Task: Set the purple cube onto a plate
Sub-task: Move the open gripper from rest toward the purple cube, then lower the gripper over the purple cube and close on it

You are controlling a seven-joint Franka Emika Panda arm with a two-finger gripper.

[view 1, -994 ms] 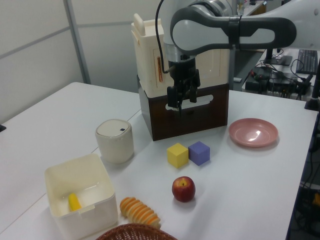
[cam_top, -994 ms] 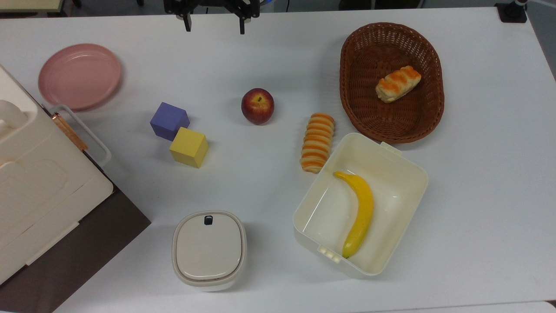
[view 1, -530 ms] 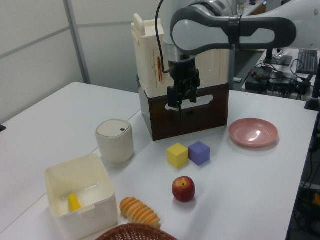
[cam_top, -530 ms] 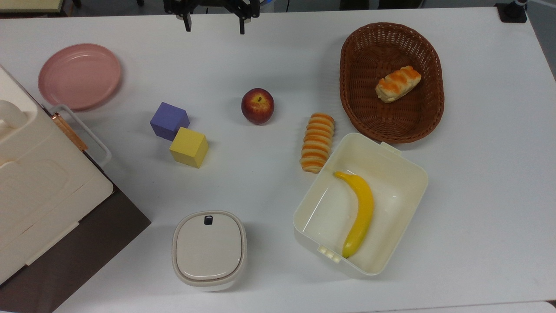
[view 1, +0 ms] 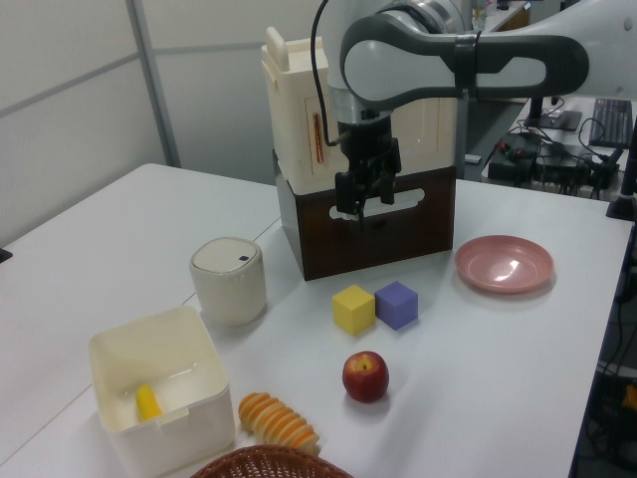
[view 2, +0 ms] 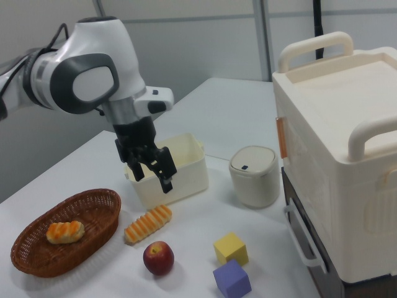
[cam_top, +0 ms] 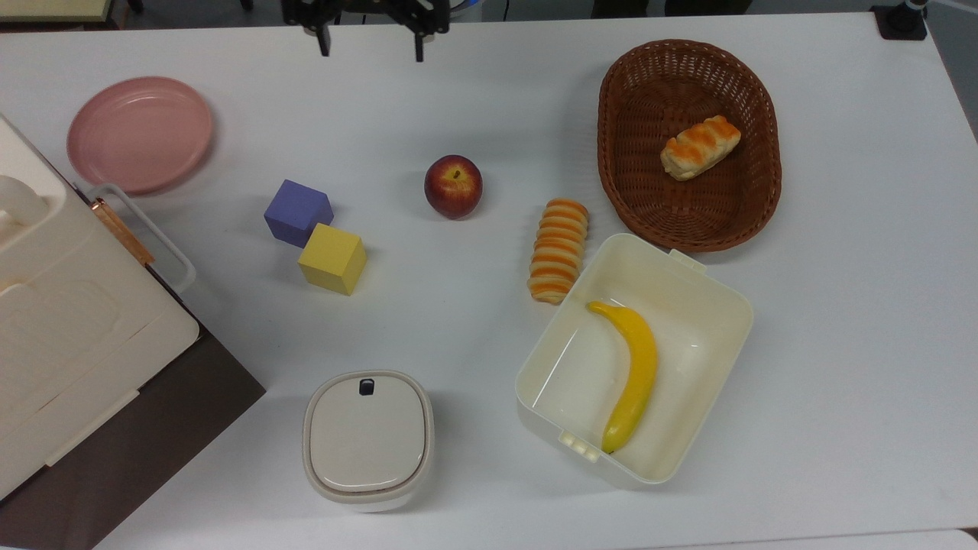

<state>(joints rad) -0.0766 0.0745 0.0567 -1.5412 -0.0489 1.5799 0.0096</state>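
Note:
The purple cube [cam_top: 298,212] [view 1: 396,304] [view 2: 231,279] rests on the white table, touching a yellow cube [cam_top: 331,258] at one corner. The pink plate [cam_top: 140,134] [view 1: 505,264] lies empty near the top view's upper left, about two cube-widths from the purple cube. My gripper [cam_top: 370,50] [view 1: 356,207] [view 2: 154,180] hangs open and empty high above the table's far edge in the top view, well away from both cubes and the plate.
A red apple [cam_top: 453,186] and a striped bread roll [cam_top: 558,250] lie mid-table. A wicker basket [cam_top: 642,221] holds another roll. A cream tub [cam_top: 718,305] holds a banana. A lidded canister [cam_top: 367,439] and a large cream case [cam_top: 69,336] stand at the top view's lower left.
The gripper has drifted slightly toward the top view's left, still open. Nothing on the table has moved.

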